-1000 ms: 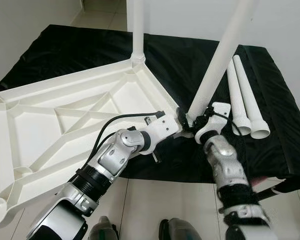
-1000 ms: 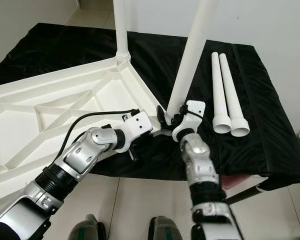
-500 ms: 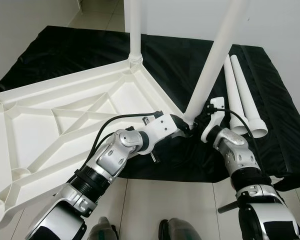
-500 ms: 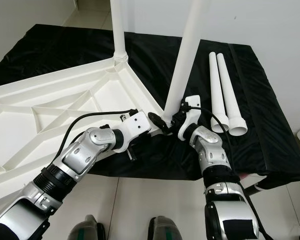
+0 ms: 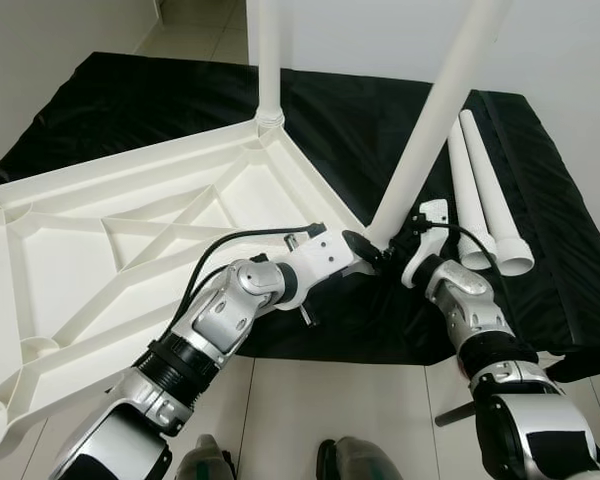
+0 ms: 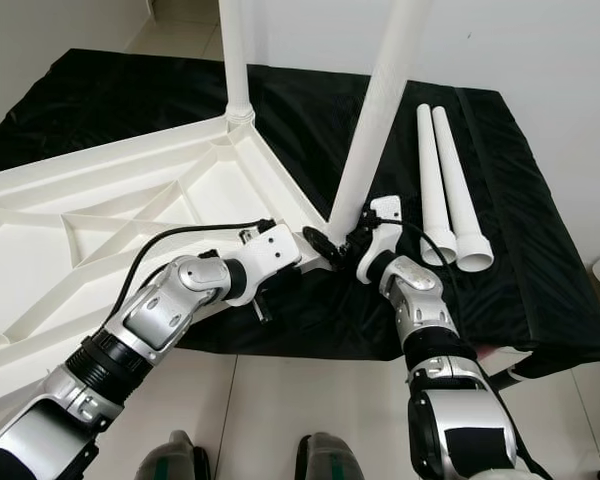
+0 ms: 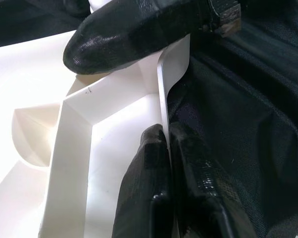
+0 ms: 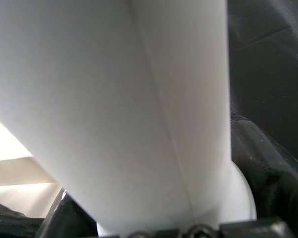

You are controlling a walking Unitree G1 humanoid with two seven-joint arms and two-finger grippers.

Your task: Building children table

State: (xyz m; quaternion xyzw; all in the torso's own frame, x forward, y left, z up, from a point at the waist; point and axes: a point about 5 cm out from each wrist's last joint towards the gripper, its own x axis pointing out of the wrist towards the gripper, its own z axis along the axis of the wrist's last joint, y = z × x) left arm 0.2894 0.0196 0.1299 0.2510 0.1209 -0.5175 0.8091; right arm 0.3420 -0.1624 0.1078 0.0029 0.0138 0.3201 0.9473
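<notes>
Both hands pinch: the left hand [image 5: 358, 247] grips the tabletop [image 5: 130, 235] rim, the right hand [image 5: 395, 243] clasps the tilted leg [image 5: 435, 120].

table legs [image 5: 263, 50] cut off above

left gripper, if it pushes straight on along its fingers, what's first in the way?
Probably the right gripper's black finger, in front of the base of the tilted table leg. The left gripper is pinched on the tabletop corner rim, pointing right at that finger, nearly touching. Depth is hard to judge.
</notes>
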